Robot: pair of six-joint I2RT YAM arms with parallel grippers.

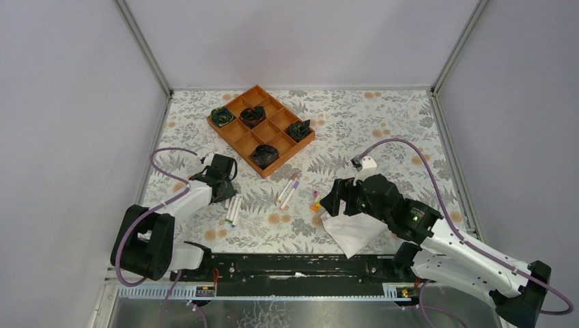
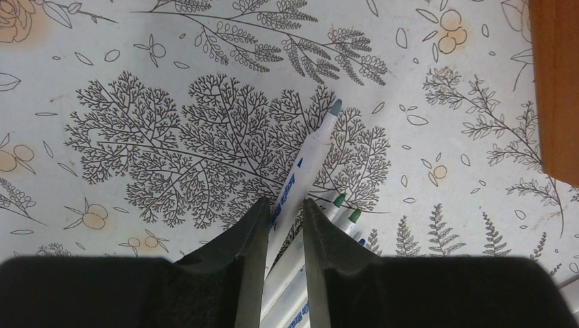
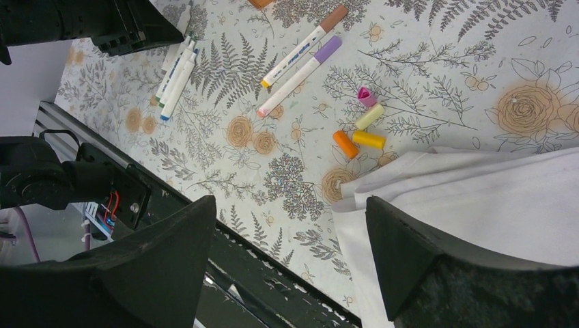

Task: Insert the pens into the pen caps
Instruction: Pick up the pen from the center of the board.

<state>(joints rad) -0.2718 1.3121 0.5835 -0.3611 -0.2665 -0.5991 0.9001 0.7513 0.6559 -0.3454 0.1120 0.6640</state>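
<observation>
My left gripper [image 2: 285,205] is clamped on one bare pen [image 2: 311,147], its tip pointing to one o'clock. The other uncapped pens [image 2: 339,200] lie just under it. My right gripper [image 3: 290,205] stands wide apart, holding nothing, over the cloth [image 3: 478,198]. At mid-table a capped pair [image 3: 299,49] looks finished. Four loose caps [image 3: 369,139] sit at four o'clock of that pair, so I judge the job under half done.

On the table [image 1: 382,130], reckoned from the pair of pens [image 1: 288,191] lying in the middle, the tray [image 1: 263,133] sits behind at eleven o'clock, a bunch of pens [image 1: 232,210] lies well apart at eight o'clock, the caps [image 1: 315,203] cluster near at four o'clock, and the cloth [image 1: 351,232] lies just beyond them, nearest the front edge.
</observation>
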